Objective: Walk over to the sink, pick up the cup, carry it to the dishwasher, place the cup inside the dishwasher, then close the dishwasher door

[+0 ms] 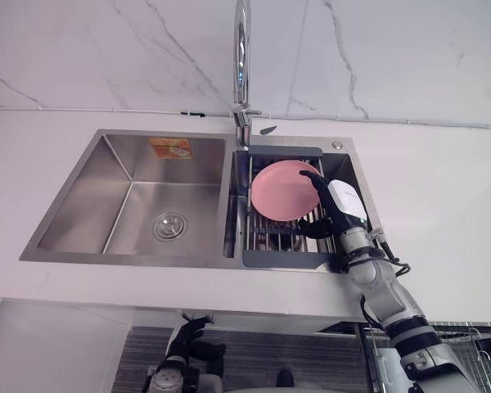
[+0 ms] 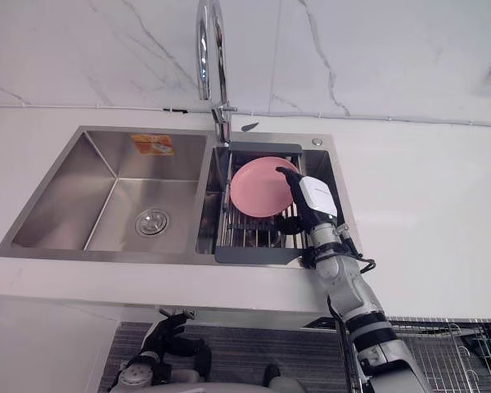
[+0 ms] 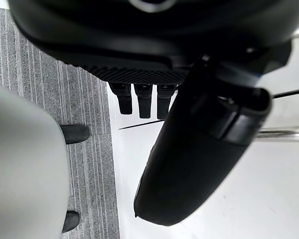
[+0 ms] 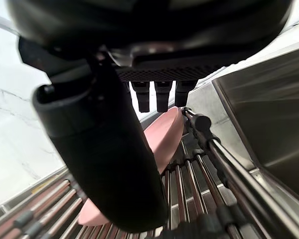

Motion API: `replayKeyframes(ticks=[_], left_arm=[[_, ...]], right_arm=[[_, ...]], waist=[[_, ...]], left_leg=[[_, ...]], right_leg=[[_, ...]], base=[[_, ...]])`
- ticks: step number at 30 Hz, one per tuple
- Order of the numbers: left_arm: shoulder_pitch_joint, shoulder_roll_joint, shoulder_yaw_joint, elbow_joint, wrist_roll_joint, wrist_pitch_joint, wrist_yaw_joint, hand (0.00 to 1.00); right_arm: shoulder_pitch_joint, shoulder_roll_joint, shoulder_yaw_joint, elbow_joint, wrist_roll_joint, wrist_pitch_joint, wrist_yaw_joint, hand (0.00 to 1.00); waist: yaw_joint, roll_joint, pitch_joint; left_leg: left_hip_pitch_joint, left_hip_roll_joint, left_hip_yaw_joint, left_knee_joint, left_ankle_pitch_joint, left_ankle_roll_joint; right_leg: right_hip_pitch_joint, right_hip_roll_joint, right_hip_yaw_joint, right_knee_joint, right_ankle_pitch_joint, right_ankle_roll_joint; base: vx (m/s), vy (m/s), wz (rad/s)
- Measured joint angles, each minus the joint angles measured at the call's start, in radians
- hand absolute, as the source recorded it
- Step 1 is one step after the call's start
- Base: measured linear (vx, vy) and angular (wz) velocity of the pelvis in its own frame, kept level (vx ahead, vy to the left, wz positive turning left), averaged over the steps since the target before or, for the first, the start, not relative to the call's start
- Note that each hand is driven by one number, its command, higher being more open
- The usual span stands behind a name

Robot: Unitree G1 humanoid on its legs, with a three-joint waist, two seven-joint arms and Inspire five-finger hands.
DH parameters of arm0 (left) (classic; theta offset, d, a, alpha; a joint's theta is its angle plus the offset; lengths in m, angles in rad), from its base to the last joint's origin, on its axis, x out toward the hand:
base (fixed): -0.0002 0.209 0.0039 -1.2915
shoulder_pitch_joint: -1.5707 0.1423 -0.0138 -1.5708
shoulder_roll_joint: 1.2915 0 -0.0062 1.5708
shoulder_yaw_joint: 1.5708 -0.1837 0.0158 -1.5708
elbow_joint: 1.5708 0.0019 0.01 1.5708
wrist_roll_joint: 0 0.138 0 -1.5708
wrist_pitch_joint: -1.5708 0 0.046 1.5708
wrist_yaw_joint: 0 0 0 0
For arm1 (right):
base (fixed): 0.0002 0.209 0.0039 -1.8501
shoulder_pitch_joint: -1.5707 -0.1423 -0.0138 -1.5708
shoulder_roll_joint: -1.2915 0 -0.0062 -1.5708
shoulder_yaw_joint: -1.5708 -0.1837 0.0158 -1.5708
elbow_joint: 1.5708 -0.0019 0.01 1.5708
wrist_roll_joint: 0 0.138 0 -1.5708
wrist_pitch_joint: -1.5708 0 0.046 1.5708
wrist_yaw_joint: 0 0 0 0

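R hand (image 1: 340, 205) is farther out. It reaches in from 5 o'clock over the counter (image 1: 442, 205) into the R basin of the sink (image 1: 82, 205). Fingers (image 4: 162, 97) are straight w/ thumb apart and nothing gripped: released. They lie at the 3 o'clock rim of the pink plate (image 1: 282, 190), touching or just off it, we can't tell which. We take that as the task's item, tho it reads as a plate, not a cup.

It leans tilted on the bars of the dark rack (image 1: 282, 260) set in that basin, prob. to drain. That leaves its rim standing free, which we judge is why the hand comes at the edge, thumb one side & fingers the other: set for a pinch.

Faucet (image 1: 242, 57) is at 12 o'clock of the rack. L basin is at 9 o'clock w/ just its drain (image 1: 169, 226) & an orange label. L hand (image 1: 180, 344) hangs low at 7 o'clock below the counter front, fingers relaxed, holding nothing, likely out of the way. Pick-up not yet done; the dishwasher part is all ahead.
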Motion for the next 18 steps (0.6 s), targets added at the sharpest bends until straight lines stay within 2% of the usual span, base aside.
replayKeyframes(ticks=[8,9,18], left_arm=[[-0.008,0.006,-0.004,-0.002,-0.013,-0.004,0.014,0.90],[-0.010,0.006,-0.004,-0.002,-0.016,-0.005,0.023,0.90],[-0.019,0.007,-0.004,-0.002,-0.040,-0.005,0.041,0.90]], right_arm=[[-0.060,-0.018,0.021,0.030,-0.007,0.002,0.000,0.90],[-0.070,-0.024,0.021,0.032,-0.008,0.004,-0.002,0.30],[-0.099,-0.048,0.025,0.039,-0.029,0.020,-0.041,0.30]], waist=[[-0.002,-0.004,0.026],[-0.001,-0.004,0.029],[0.001,-0.008,0.049]], left_leg=[[-0.018,0.001,0.002,0.000,0.010,-0.001],[-0.027,0.001,0.001,0.000,0.012,-0.004],[-0.058,0.001,-0.005,0.000,0.024,0.001]], right_leg=[[-0.019,0.001,0.000,0.002,0.000,0.000],[-0.028,0.001,-0.001,0.003,-0.002,0.003],[-0.056,0.000,-0.016,0.003,0.000,0.009]], base=[[-0.03,-0.004,0.00],[-0.09,-0.001,0.01],[-0.05,-0.001,0.03]])
